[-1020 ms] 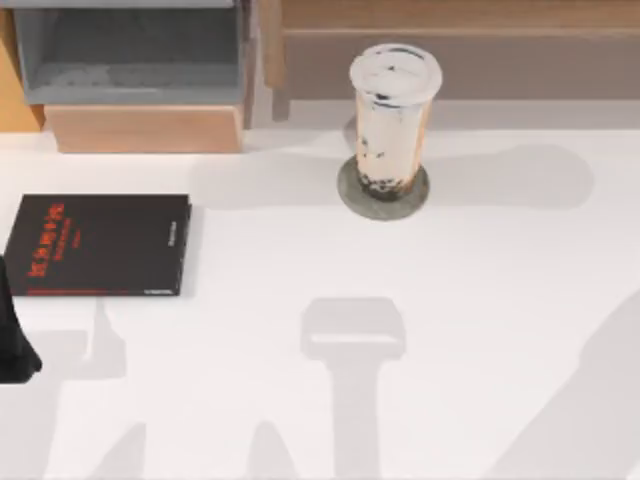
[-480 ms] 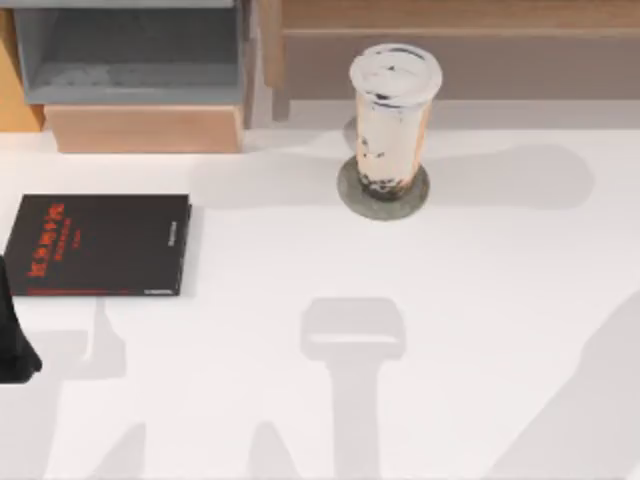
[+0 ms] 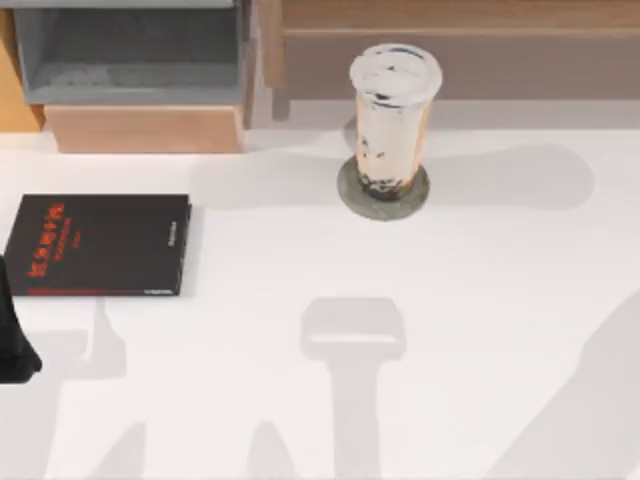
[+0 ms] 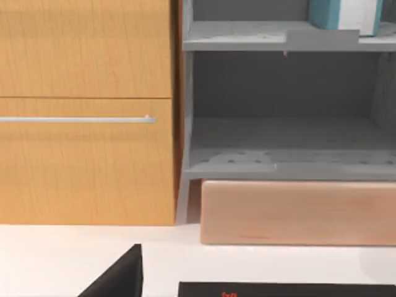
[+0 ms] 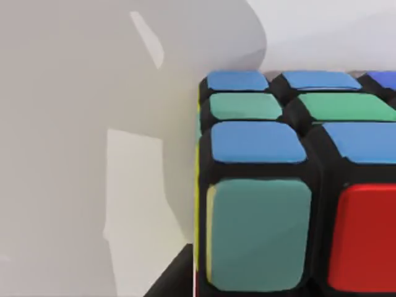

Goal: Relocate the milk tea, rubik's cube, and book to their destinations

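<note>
The milk tea (image 3: 392, 120) stands upright on a round grey coaster (image 3: 350, 190) at the back middle of the table, with no gripper near it. The teal-blue book (image 4: 334, 12) stands on the upper level of the grey shelf (image 4: 247, 37). The rubik's cube (image 5: 291, 185) is very close in the right wrist view, over the white table, with a dark sliver of my right gripper (image 5: 176, 275) beside it. My left gripper (image 3: 12, 345) is at the table's left edge, just in front of a black book.
A black book with red lettering (image 3: 100, 245) lies flat at the left. Behind it stand the grey shelf unit (image 3: 130, 60) on a light wooden block (image 3: 145, 128) and a wooden cabinet with a drawer handle (image 4: 80, 119). A wooden ledge (image 3: 450, 40) runs along the back.
</note>
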Tool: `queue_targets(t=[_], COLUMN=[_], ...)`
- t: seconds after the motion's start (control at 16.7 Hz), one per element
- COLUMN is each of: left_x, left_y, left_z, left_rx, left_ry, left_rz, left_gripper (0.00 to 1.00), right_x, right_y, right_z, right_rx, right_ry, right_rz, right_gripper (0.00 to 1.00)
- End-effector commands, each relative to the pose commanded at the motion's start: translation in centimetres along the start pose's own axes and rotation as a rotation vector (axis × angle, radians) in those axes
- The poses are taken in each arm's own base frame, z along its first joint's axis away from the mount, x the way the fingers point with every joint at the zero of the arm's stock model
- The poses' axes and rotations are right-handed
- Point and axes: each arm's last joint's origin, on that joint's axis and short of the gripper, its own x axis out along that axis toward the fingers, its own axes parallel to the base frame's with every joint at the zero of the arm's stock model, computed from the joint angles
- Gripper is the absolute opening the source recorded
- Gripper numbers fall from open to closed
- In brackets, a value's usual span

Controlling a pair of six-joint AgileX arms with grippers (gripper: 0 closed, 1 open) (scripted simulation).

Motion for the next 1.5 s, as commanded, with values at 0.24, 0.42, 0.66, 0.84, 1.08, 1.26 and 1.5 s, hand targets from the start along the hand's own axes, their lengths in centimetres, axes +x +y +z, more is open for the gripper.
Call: queue_targets(t=[0.24,0.42,0.66,0.84,1.08,1.26,1.5], left_x=[0.0,0.0,0.0,0.0,0.0,0.0,0.0], left_y=[0.0,0.0,0.0,0.0,0.0,0.0,0.0], left_z=[0.0,0.0,0.0,0.0,0.0,0.0,0.0], left_rx=[0.0,0.0,0.0,0.0,0.0,0.0,0.0], left_ry=[0.0,0.0,0.0,0.0,0.0,0.0,0.0], left_rz=[0.0,0.0,0.0,0.0,0.0,0.0,0.0], left_gripper=[1.0,1.0,1.0,1.0,1.0,1.0,1.0], right_x=[-1.8,-2.9,-2.9,-5.3,-10.9,-16.0,-21.6], right_y=[0.0,0.0,0.4,3.9,13.6,20.9,28.0], right_z=[0.0,0.0,0.1,1.0,0.9,-1.8,-7.2], right_rx=[0.0,0.0,-0.005,-0.063,-0.232,-0.351,-0.438], right_ry=[0.011,0.002,-0.011,-0.148,-0.469,-0.751,-1.103], right_rz=[0.002,0.0,-0.001,-0.015,0.004,0.073,0.207], right_gripper=[0.0,0.0,0.0,0.0,0.0,0.0,0.0])
